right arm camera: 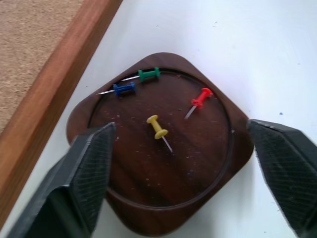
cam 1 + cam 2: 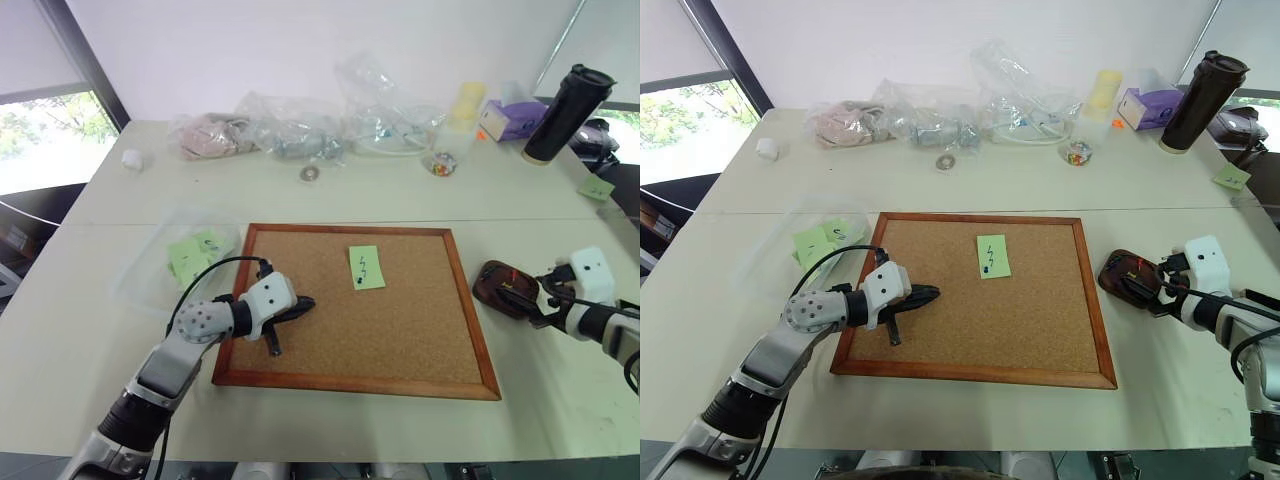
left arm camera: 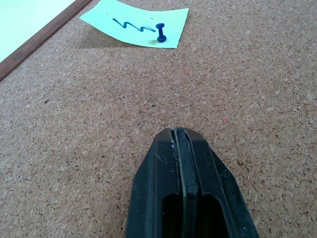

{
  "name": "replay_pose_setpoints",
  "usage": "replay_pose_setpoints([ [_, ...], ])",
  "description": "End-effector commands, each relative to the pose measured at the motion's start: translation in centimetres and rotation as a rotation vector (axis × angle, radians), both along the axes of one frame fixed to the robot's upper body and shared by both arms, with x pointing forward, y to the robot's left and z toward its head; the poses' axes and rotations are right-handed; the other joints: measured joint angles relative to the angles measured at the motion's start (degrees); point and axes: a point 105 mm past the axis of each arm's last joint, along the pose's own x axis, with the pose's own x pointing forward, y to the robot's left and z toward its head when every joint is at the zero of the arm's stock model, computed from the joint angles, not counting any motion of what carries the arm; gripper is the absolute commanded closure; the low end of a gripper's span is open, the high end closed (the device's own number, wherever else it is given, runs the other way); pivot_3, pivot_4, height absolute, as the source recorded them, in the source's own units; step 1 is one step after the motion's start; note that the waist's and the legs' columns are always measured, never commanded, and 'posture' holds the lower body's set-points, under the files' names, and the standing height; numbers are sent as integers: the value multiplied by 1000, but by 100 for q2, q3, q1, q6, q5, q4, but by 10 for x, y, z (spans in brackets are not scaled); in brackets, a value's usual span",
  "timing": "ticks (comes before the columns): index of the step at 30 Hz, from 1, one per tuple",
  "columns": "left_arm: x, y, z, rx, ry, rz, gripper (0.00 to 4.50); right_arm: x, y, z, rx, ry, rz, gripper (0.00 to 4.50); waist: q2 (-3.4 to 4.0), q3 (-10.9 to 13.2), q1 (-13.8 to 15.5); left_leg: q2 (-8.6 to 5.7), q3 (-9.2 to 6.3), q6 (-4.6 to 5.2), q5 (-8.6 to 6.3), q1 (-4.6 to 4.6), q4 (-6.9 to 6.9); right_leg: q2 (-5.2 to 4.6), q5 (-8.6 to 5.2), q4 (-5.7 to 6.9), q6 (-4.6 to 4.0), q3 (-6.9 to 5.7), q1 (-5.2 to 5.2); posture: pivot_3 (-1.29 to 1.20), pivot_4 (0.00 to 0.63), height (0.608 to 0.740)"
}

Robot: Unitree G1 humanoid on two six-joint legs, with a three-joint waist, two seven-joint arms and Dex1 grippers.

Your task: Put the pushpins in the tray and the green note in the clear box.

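The right pincer (image 1: 181,183) hangs just above the brown tray (image 1: 233,148), fingers spread wide and holding nothing. In the tray lie four pushpins: a red pushpin (image 1: 199,101), a yellow one (image 1: 159,130), a green one (image 1: 147,75) and a blue one (image 1: 123,89). The left pincer (image 3: 179,144) is pressed shut and empty over the corkboard (image 2: 420,330). The green note (image 2: 366,267) lies on the corkboard, held by a dark blue pushpin (image 3: 161,33). The clear box (image 2: 150,270) sits on the table (image 2: 330,195) beside the board's left edge, with green notes inside.
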Motion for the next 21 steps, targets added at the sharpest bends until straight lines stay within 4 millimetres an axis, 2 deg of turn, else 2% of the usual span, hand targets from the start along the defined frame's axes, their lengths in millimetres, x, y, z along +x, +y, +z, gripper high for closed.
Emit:
replay_pose_setpoints([
  [1, -8, 3, -27, 68, 93, 0, 4500, 4, 41, 38, 63, -137, 172, 67, 0, 0, -4, 0, 0, 0, 0, 0, 0, 0, 0, 0, 0, 0, 0, 0, 150, 740],
  [4, -6, 4, -28, 68, 93, 3, 4500, 2, 91, 45, 114, -159, 357, 67, 0, 0, -12, 1, -1, 0, 0, 0, 0, 1, 0, 0, 0, 0, 0, 0, 150, 740],
  [6, -5, 4, -28, 69, 93, 4, 4500, 4, 114, 43, 112, -163, 424, 67, -4, 1, 10, 1, -3, 1, 0, 0, 1, 1, 0, -1, 0, -1, 1, 0, 150, 740],
  [10, -6, 6, -30, 70, 96, 4, 4500, 7, 172, 32, 110, -198, 577, 67, -12, 0, 54, 0, -3, 0, 0, -1, 3, 0, 0, -2, 0, -1, -2, 0, 150, 740],
  [13, -9, 8, -31, 72, 99, 3, 4500, 13, 188, 18, 106, -199, 603, 67, -13, -1, 68, 0, -3, -12, 6, -9, 3, 0, 0, 0, 0, -1, -12, 0, 150, 740],
  [16, -10, 10, -32, 77, 97, 10, 4500, 20, 194, 0, 108, -189, 598, 67, -19, -4, 62, 0, -3, -34, 18, -10, 4, 1, 0, -1, 0, -2, -13, 0, 150, 740],
  [21, -11, 11, -31, 78, 96, 15, 4500, 25, 201, -9, 119, -208, 608, 67, -20, -4, 44, 0, -3, -34, 19, -10, 0, 3, 0, 3, 0, -3, -19, 0, 150, 740],
])
